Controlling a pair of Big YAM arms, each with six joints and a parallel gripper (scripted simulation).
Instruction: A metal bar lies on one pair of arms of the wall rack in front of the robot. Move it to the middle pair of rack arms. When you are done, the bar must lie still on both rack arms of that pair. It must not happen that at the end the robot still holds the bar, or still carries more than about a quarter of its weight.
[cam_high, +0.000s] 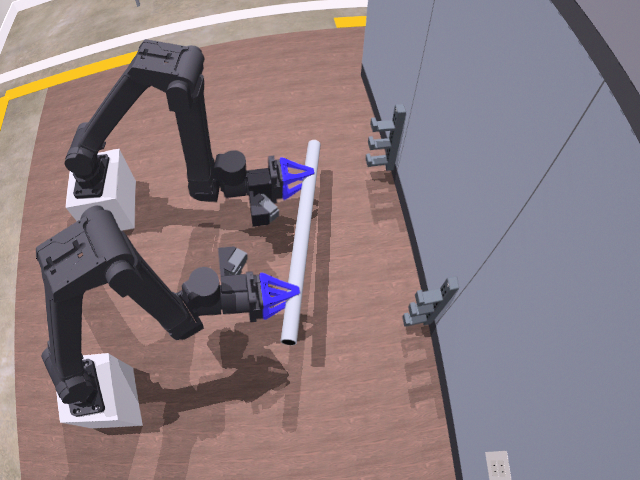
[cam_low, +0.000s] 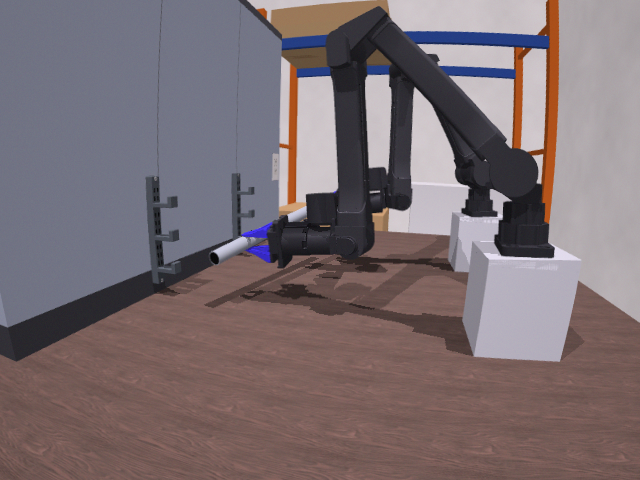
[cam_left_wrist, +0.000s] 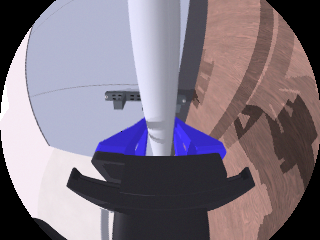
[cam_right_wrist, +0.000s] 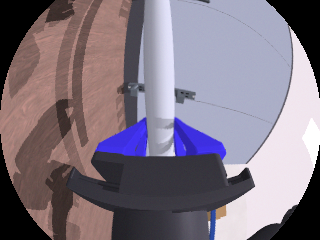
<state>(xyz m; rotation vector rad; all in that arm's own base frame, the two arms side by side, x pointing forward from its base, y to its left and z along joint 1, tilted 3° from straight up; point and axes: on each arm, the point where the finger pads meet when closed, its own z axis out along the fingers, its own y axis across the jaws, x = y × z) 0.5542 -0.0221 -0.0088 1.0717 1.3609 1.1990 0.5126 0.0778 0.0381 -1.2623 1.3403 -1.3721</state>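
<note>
top, surroundings: a grey wall panel (cam_high: 491, 170) (cam_low: 82, 155) (cam_left_wrist: 75, 65) (cam_right_wrist: 235, 60) faces me, with a left rack upright (cam_high: 398, 139) (cam_low: 151, 227) (cam_left_wrist: 133, 95) and a right rack upright (cam_high: 445, 299) (cam_low: 235, 206) (cam_right_wrist: 186, 94) on it, their arms jutting toward me. a wall outlet (cam_high: 497, 466) (cam_low: 275, 166) sits beyond the right one.
top, bar: the metal bar (cam_high: 303, 227) (cam_low: 232, 250) (cam_left_wrist: 155, 60) (cam_right_wrist: 160, 60) is up in front of my arms, apart from the rack, pale, straight and round, its right end dark and open.
top, claws: my left claw (cam_high: 309, 174) (cam_low: 248, 241) (cam_left_wrist: 160, 121) and my right claw (cam_high: 294, 293) (cam_low: 336, 192) (cam_right_wrist: 161, 120) both grip it.
exterior, rack: the left upright has three arms with upturned tips; these lips stand between the bar and the panel.
exterior, bar: it hangs above the floor, its near end a hollow mouth.
exterior, right claw: mostly hidden by my left arm; i think that scrap of blue is it.
left wrist, grip: blue fingers pinch the smooth bar from both sides; it partly covers the left upright.
right wrist, grip: same pinch, with the bar crossing in front of the right upright.
</note>
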